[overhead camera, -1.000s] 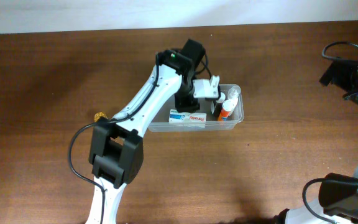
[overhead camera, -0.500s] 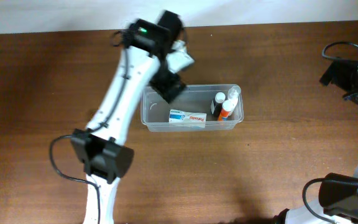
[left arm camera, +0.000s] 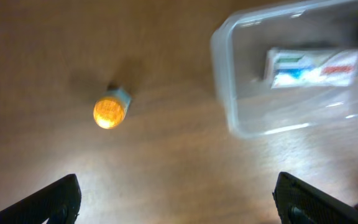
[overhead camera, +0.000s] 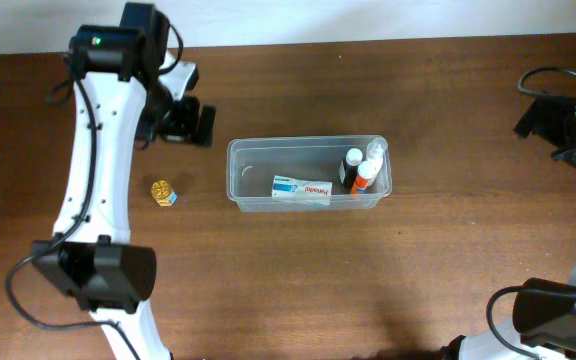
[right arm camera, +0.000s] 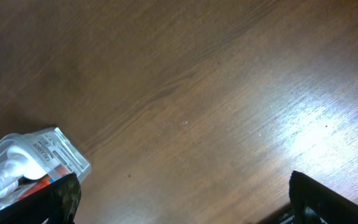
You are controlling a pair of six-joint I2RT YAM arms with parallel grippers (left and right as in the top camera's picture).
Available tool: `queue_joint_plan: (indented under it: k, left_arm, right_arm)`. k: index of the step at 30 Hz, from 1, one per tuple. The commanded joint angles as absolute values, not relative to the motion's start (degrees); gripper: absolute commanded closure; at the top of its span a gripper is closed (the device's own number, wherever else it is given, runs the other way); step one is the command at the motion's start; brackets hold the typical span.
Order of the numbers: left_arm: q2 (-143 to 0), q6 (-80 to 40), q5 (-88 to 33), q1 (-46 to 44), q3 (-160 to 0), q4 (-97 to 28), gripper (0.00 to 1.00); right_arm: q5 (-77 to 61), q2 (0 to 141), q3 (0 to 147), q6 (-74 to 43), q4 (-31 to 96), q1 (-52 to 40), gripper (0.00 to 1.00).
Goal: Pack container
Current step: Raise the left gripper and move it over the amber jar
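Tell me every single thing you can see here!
table: one, brown wood, under everything
container: one, clear, mid-table
box: one, white with blue and red print, lying in the container
dark bottle: one, white cap, at the container's far end from the box
orange bottle: one, white cap, beside the dark bottle
yellow thing: one, small, on the table outside the container
left gripper: one, black, open
right gripper: one, black, open
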State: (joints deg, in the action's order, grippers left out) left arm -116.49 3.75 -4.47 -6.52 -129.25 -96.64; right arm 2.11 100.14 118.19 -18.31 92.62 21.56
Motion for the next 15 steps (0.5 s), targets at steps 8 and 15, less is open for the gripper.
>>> queue_joint_plan:
  k: [8, 15]
  left_arm:
    - [-115.37, 4.84, -0.01, -2.63, -101.75, -81.97, 0.01]
    - [-115.37, 6.98, 0.27, -1.02, -87.29, -68.77, 0.01]
  right_arm:
    - [2.39, 99.81, 118.89, -18.94, 92.55, 21.82, 0.02]
    - [2.39, 99.81, 118.89, -18.94, 92.55, 21.82, 0.02]
